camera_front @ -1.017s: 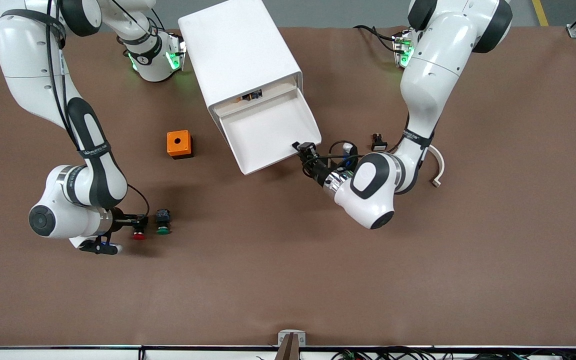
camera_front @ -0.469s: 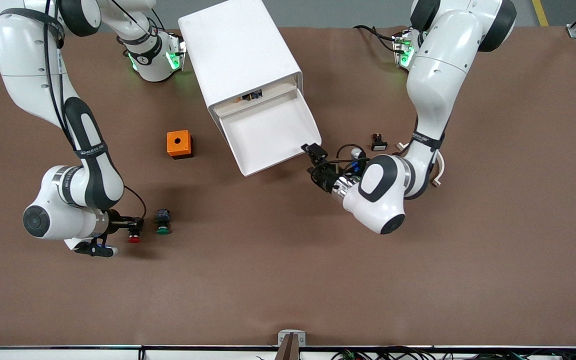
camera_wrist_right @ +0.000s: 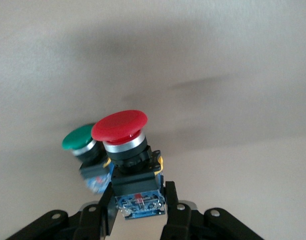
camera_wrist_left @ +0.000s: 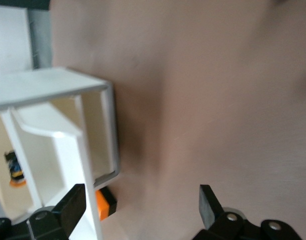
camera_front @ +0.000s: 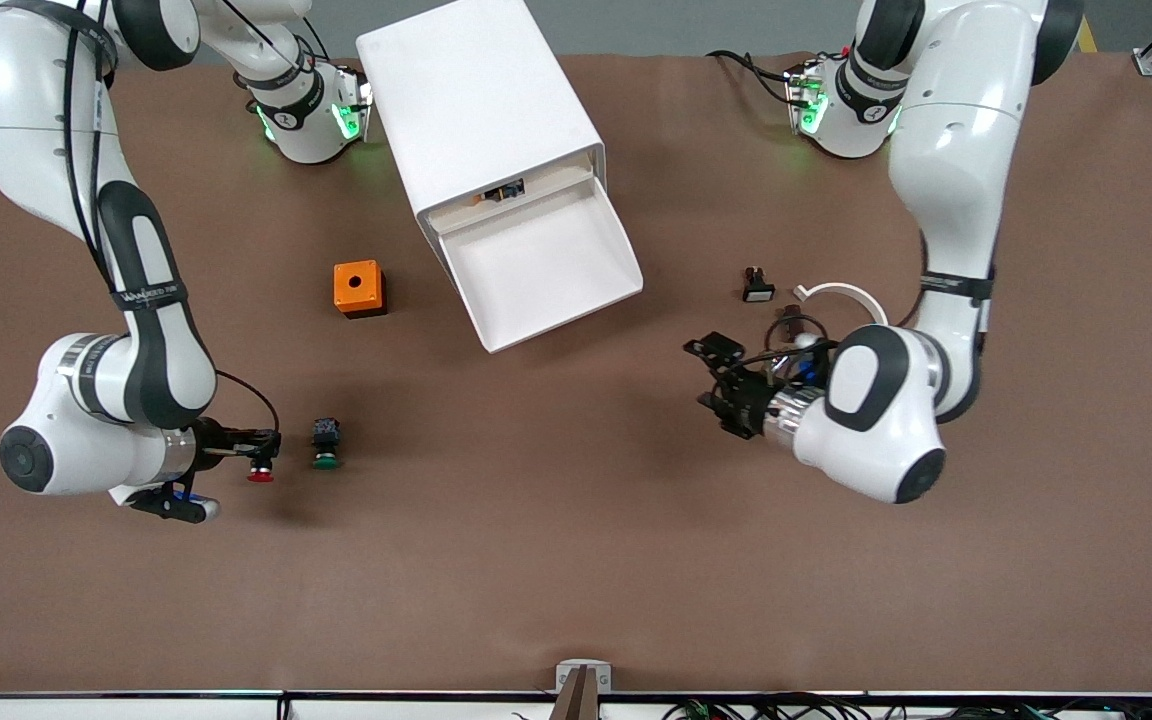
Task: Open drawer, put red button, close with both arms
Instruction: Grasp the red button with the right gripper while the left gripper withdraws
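The left pincer (camera_front: 711,375) has been drawn back from the front edge of the drawer (camera_front: 546,265) toward the left arm's end of the desk (camera_front: 576,560), and it now hangs over bare desk with its fingers (camera_wrist_left: 209,204) spread apart and nothing between them. The drawer is left pulled out of the cabinet (camera_front: 476,110), so the opening step is judged done. Meanwhile the red button (camera_front: 259,470) has been lifted and carried a little away from the green button (camera_front: 325,446), which is left lying on the desk. The right pincer (camera_front: 256,455) is clamped on the button's dark body (camera_wrist_right: 138,192), cap outward. What is judged to remain is carrying it to the open drawer, then closing with both arms.

The desk is covered in plain brown matting. An orange box (camera_front: 358,288) is seen beside the cabinet, and a small black part (camera_front: 757,286) and a white curved piece (camera_front: 841,292) lie near the left arm. Grey floor is seen past the desk's edge.
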### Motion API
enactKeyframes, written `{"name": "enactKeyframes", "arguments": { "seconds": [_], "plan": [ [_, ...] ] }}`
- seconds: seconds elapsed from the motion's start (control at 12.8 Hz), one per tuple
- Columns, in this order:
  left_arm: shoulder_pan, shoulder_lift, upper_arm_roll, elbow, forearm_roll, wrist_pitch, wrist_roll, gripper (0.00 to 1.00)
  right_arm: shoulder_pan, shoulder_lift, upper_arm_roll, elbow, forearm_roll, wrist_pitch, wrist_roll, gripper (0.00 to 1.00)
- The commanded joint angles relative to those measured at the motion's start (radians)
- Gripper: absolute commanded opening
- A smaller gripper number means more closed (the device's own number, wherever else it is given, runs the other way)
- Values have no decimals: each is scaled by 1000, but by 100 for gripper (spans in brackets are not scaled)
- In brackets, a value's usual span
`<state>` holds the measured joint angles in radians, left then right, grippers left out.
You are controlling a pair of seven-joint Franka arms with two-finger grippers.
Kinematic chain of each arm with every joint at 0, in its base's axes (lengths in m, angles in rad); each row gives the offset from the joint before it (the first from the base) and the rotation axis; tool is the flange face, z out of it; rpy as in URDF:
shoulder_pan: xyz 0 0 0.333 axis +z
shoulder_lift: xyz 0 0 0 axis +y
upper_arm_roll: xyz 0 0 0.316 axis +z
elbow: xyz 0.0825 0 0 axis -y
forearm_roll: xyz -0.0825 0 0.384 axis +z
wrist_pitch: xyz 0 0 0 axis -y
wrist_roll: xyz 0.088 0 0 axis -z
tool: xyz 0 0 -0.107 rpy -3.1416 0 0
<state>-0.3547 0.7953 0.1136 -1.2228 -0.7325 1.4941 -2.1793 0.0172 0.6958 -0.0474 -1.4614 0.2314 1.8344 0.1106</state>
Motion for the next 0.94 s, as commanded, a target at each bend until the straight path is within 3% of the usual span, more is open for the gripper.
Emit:
{"name": "enactKeyframes", "arguments": {
  "seconds": [0.0,0.23,0.55,0.86],
  "plan": [
    [3,-68,0,-8,175,-34,135,99,7,-73,7,3,20,-110,111,0],
    [-13,-116,-5,-9,430,-35,295,100,59,-142,9,1,29,-210,306,0],
    [-3,-165,6,-8,472,-8,563,100,164,-234,9,-10,40,-303,579,0],
    [-21,-224,-2,-12,666,-2,843,100,340,-271,9,-10,78,-308,976,0]
  ]
}}
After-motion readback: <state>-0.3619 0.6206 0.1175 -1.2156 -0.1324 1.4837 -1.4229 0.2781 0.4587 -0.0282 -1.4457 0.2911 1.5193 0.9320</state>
